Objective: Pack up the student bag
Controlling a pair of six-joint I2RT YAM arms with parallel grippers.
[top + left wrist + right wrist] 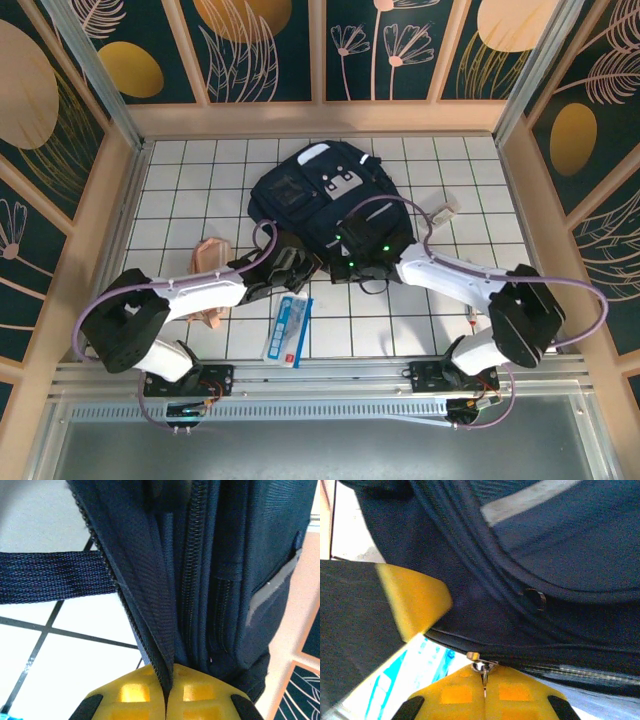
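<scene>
**Navy fabric pinched at the zip: opening the student bag**

The student bag (318, 195) is laid flat mid-desk (440, 330), and its near edge is met by both arms. The left pincer (167, 695) is clamped shut on the fabric lip (150, 605) beside the zip. The right pincer (484, 690) is closed on the metal zip pull (479, 666). The step is judged best done with the lip held taut while the pull is drawn along the track, not lifted across it. A pink pouch (210, 255) and a blue-white packet (288, 330) lie nearby. No lettering can be read; the packet's print is too small.
</scene>
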